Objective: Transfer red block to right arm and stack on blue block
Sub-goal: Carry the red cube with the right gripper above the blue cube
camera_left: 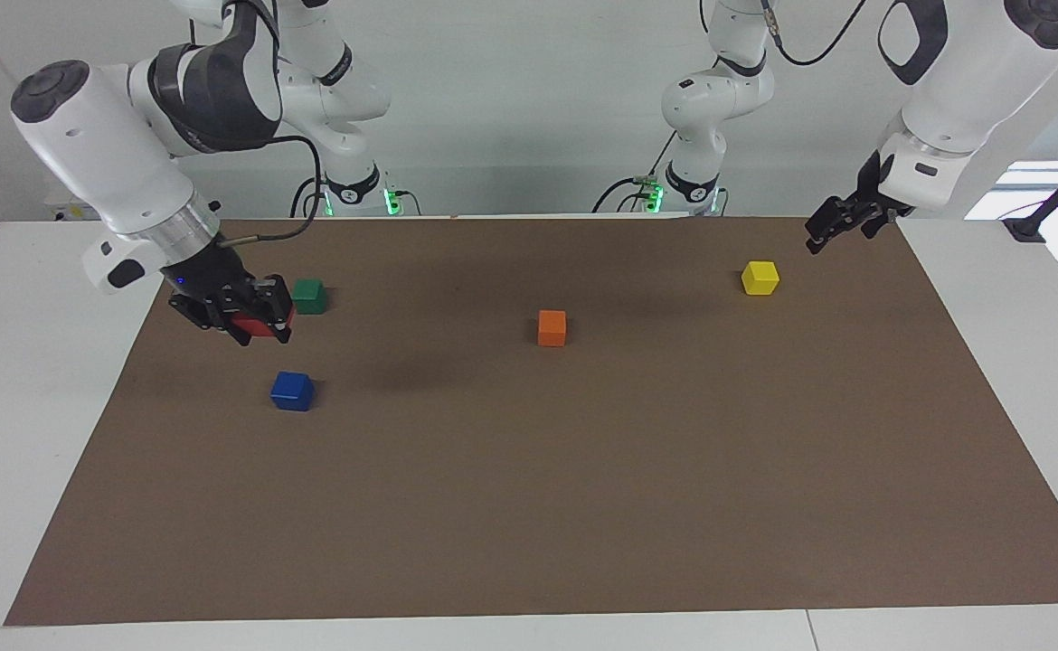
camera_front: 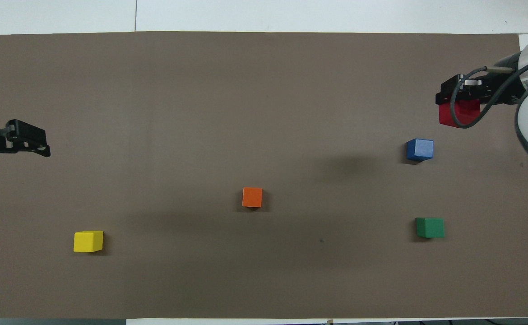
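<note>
My right gripper (camera_left: 253,323) is shut on the red block (camera_left: 263,325) and holds it in the air above the brown mat, toward the right arm's end of the table. In the overhead view the red block (camera_front: 457,113) hangs under the right gripper (camera_front: 460,97), beside the blue block (camera_front: 419,149) and not over it. The blue block (camera_left: 292,391) sits on the mat, apart from the gripper. My left gripper (camera_left: 823,233) is open and empty, raised over the mat's edge at the left arm's end (camera_front: 29,144), and is moving.
A green block (camera_left: 309,296) sits nearer to the robots than the blue block. An orange block (camera_left: 552,327) sits mid-mat. A yellow block (camera_left: 760,278) sits toward the left arm's end, close to the left gripper. The brown mat (camera_left: 529,506) covers the white table.
</note>
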You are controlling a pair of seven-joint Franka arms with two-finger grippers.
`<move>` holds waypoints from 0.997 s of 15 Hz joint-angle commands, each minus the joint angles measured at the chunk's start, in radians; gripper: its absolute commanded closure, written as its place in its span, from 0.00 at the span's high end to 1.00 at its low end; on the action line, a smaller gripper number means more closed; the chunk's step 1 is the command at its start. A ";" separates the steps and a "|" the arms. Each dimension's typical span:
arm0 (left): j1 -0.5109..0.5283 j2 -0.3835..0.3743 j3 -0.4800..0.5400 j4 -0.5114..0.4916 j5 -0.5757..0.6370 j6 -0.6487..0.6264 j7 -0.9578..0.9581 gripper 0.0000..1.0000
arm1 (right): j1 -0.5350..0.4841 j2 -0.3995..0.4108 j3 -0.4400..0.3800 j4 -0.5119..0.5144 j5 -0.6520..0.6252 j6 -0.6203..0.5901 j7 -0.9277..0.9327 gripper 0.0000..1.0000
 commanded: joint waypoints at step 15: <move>-0.105 -0.050 0.087 -0.025 0.011 0.018 0.006 1.00 | -0.036 0.005 0.008 -0.408 -0.128 0.490 -0.012 0.00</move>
